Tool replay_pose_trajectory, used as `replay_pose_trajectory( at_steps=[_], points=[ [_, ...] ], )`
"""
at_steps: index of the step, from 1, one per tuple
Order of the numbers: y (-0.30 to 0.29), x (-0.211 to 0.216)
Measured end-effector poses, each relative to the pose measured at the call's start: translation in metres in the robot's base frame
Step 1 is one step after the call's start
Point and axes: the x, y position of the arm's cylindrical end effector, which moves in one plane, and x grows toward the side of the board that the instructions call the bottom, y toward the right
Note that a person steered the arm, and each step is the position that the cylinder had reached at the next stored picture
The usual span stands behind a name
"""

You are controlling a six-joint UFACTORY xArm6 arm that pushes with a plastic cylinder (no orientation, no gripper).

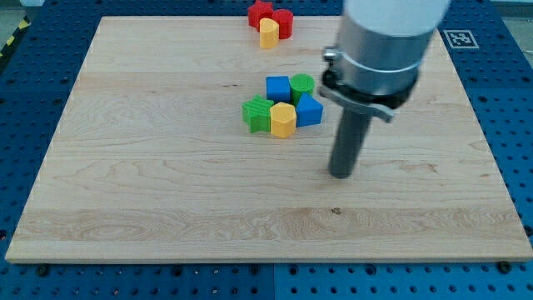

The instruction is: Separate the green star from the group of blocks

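My tip [341, 173] rests on the board [166, 167], toward the view's bottom right of the cluster and apart from it. It is a bare rod, so there is nothing to open or clench, and it holds nothing.

The green star [257, 113] sits at the cluster's far side from my tip, on the view's left, touching the yellow block [283, 120]. Between the star and my tip stand that yellow block and the blue block [309, 110]; behind them are the blue cube [278, 87] and the green cylinder [302, 85].

I judge a straight push from here would shove the whole group. Better to circle round, slip in beside the star and drive it leftward alone.

The red blocks [271, 16] and the small yellow block [268, 33] lie well away, toward the view's top.
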Motion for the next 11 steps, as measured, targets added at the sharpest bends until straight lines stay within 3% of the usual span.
replay_pose_trajectory(
  at_steps=[1, 6, 11],
  points=[
    [-0.042, -0.019],
    [-0.087, -0.088],
    [-0.054, -0.115]
  ],
)
